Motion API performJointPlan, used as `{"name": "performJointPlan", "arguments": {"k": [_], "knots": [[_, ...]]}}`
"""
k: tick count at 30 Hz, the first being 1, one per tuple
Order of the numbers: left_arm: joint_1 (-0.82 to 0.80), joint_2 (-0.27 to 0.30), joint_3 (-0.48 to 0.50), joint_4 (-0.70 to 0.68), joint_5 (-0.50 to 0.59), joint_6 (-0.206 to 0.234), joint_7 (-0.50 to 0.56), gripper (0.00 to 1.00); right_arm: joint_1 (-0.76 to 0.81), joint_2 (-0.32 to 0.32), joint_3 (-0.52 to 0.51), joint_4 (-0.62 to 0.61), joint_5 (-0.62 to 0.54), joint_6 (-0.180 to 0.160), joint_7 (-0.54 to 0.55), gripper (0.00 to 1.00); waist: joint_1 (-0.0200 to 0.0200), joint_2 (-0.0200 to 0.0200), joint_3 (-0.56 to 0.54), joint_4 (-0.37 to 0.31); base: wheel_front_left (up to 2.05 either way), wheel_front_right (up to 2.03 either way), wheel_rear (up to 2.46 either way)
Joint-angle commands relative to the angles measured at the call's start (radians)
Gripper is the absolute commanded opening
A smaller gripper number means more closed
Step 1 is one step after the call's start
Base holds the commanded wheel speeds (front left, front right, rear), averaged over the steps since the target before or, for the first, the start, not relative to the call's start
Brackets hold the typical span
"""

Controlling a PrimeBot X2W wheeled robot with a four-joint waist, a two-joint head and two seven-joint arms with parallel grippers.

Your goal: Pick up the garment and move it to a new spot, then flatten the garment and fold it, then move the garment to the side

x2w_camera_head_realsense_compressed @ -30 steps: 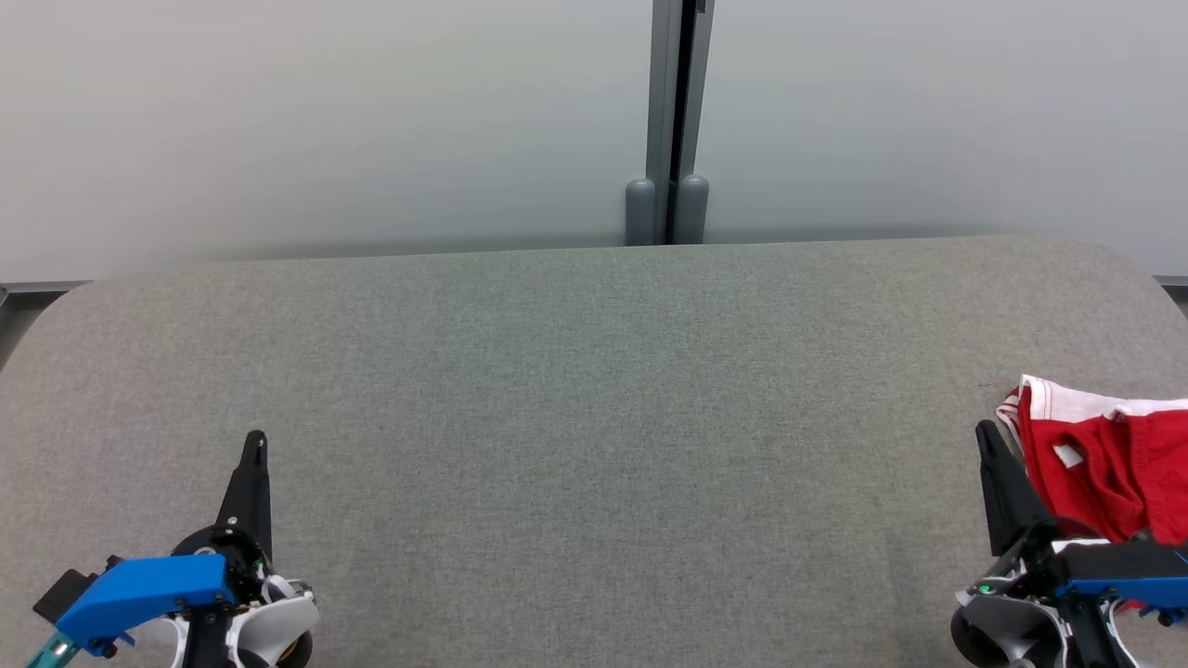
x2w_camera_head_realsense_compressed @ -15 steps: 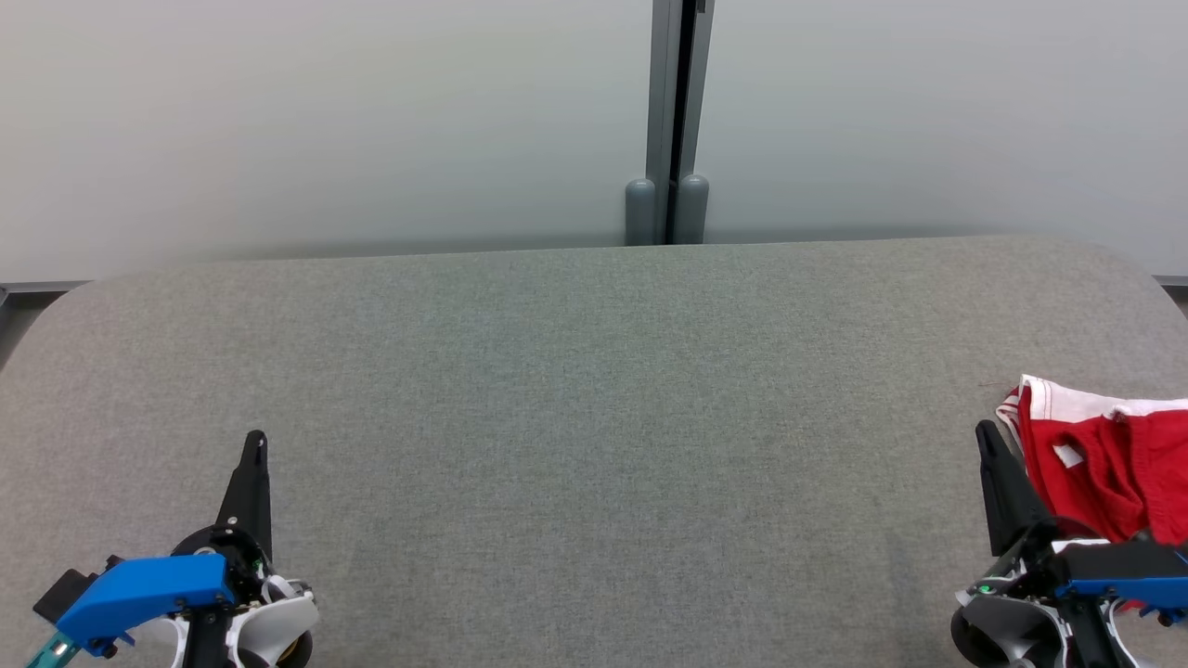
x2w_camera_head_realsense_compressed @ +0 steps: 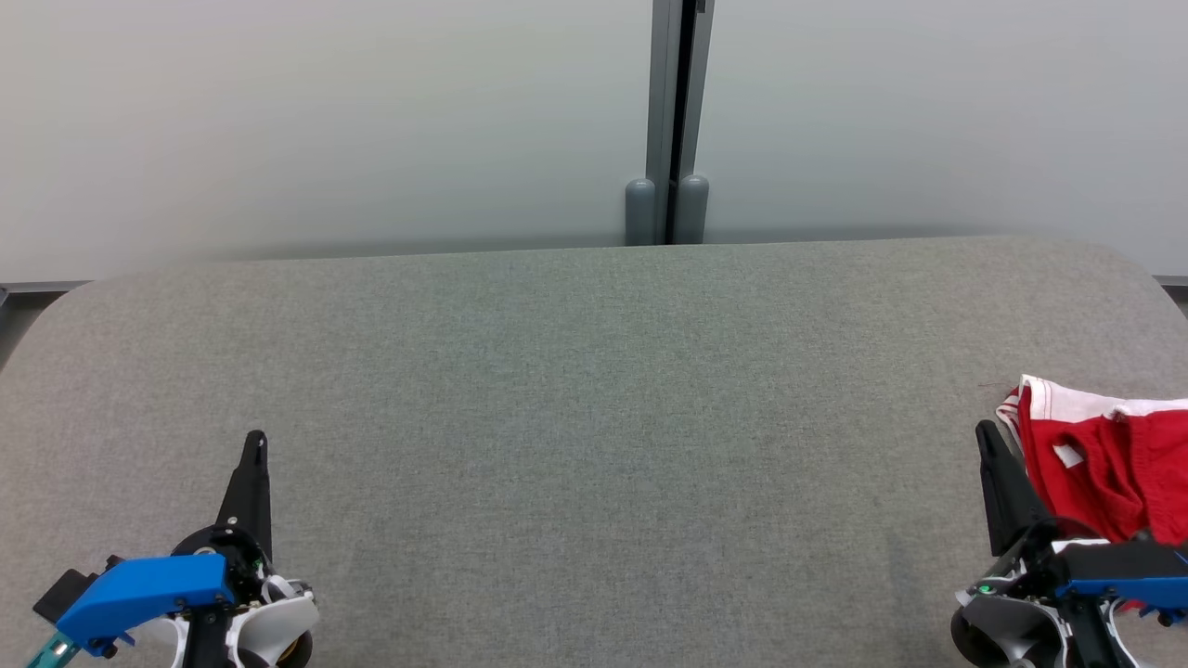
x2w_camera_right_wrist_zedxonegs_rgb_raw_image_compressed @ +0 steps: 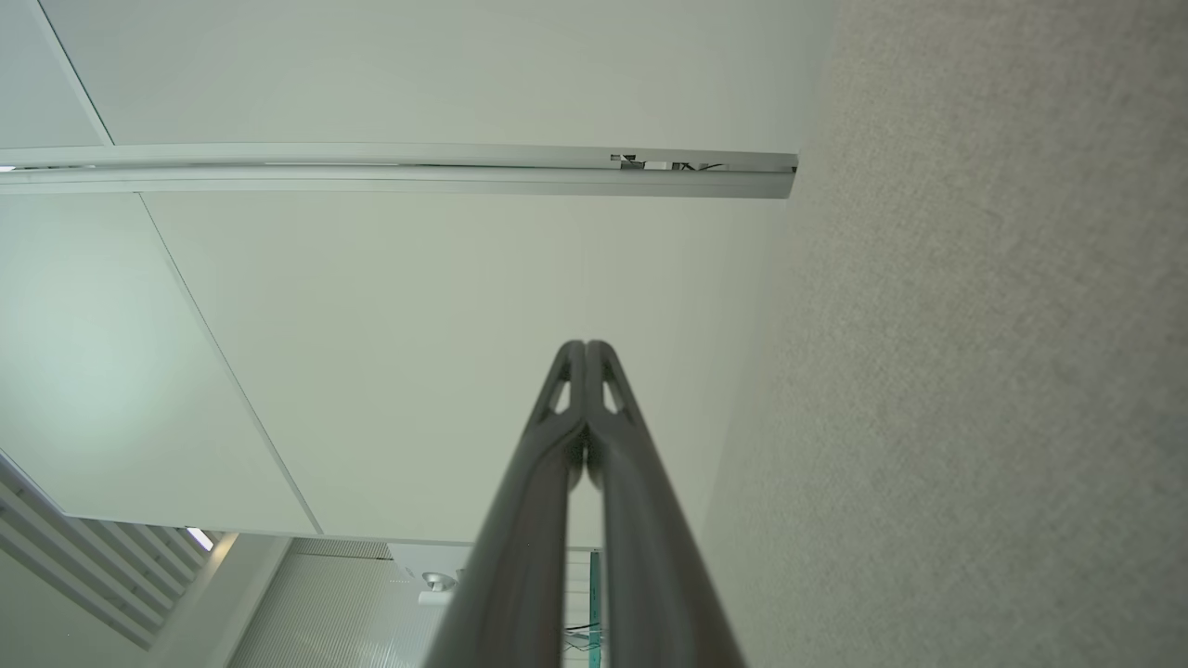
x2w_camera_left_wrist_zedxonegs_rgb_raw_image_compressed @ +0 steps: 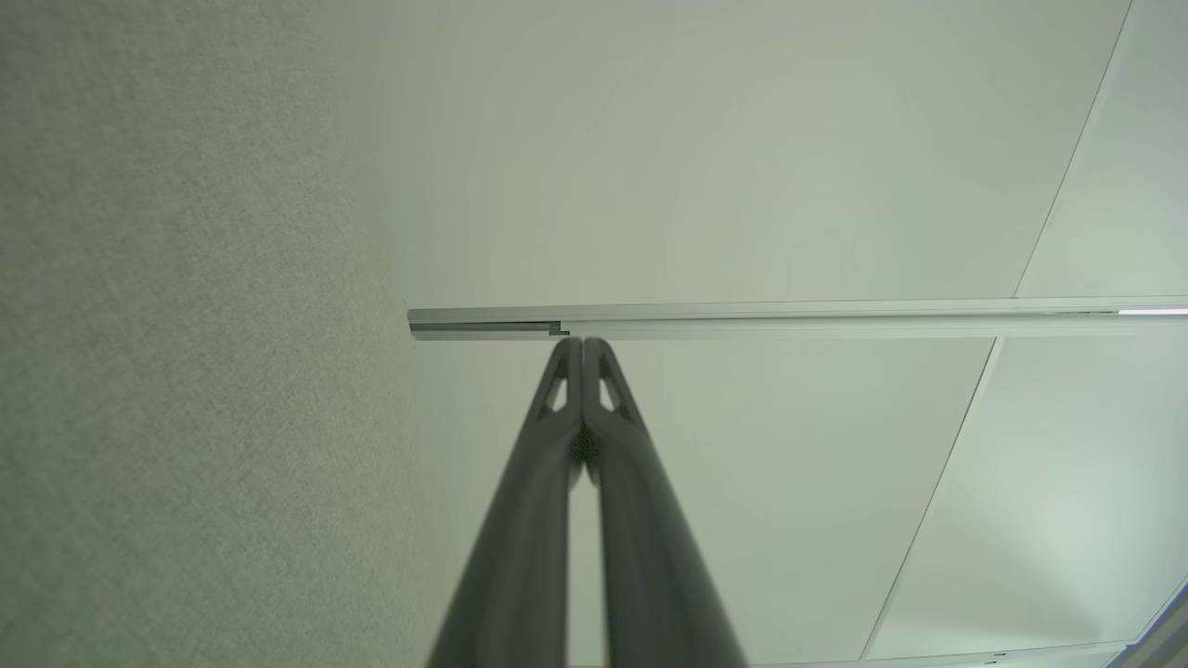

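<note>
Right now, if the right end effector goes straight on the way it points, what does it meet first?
Probably the pale wall, past the table edge; depth is unclear. The right end effector is shut; the red garment lies beside it, out of line.

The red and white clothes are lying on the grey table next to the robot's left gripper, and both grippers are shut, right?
Not quite. The head view shows the crumpled red and white cloth garment beside the right gripper, not the left gripper. It does lie on the grey fabric-covered table, and both grippers are shut.
</note>
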Motion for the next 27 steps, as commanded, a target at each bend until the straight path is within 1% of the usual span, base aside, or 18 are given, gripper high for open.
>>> {"name": "performJointPlan", "arguments": {"k": [1, 27], "knots": [[-0.009, -0.001, 0.002, -0.005, -0.002, -0.005, 0.005, 0.00, 0.014, -0.006, -0.003, -0.003, 0.003, 0.000, 0.004, 0.00, 0.0000, -0.0001, 0.000, 0.000, 0.00, 0.00, 0.00], [-0.009, -0.001, 0.002, -0.005, -0.002, -0.005, 0.005, 0.00, 0.014, -0.006, -0.003, -0.003, 0.003, 0.000, 0.004, 0.00, 0.0000, -0.0001, 0.000, 0.000, 0.00, 0.00, 0.00]]}}
